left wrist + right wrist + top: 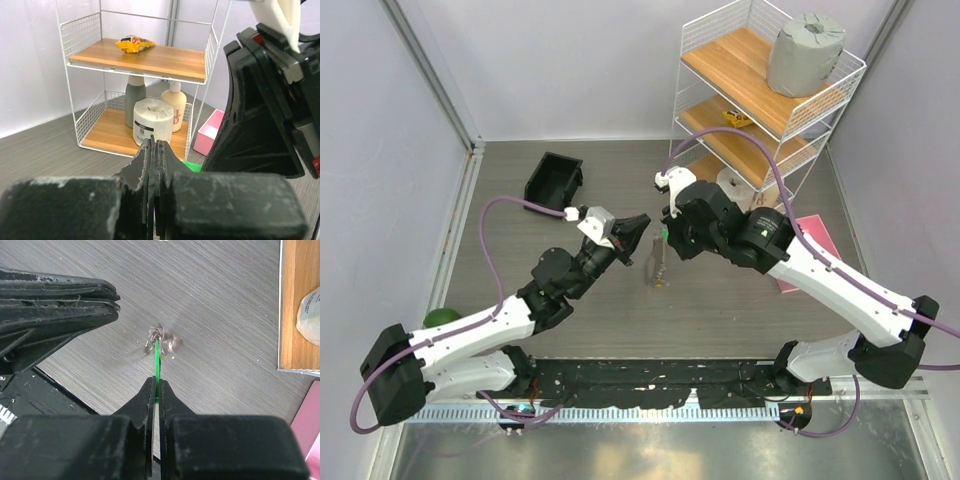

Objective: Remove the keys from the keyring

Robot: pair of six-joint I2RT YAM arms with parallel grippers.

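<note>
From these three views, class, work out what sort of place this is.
Probably a robot lab test cell: two arms bolted at a grey table, plain pale walls closing it in, and a wire rack of staged household props. The right pincer pinches a green key.

We see a grey wood-grain table (720, 310) carrying a black bin (553, 178), a white wire rack (730, 60), a pink tray (823, 238) and a green ball (442, 317).

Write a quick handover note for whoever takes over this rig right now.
The left hand is shut, nothing seen in it.
The right hand is shut on the green key, above the table.
The keyring hangs from that key; other keys are too blurred to tell.
Done: no loose key in view.
Left: free every key.
</note>
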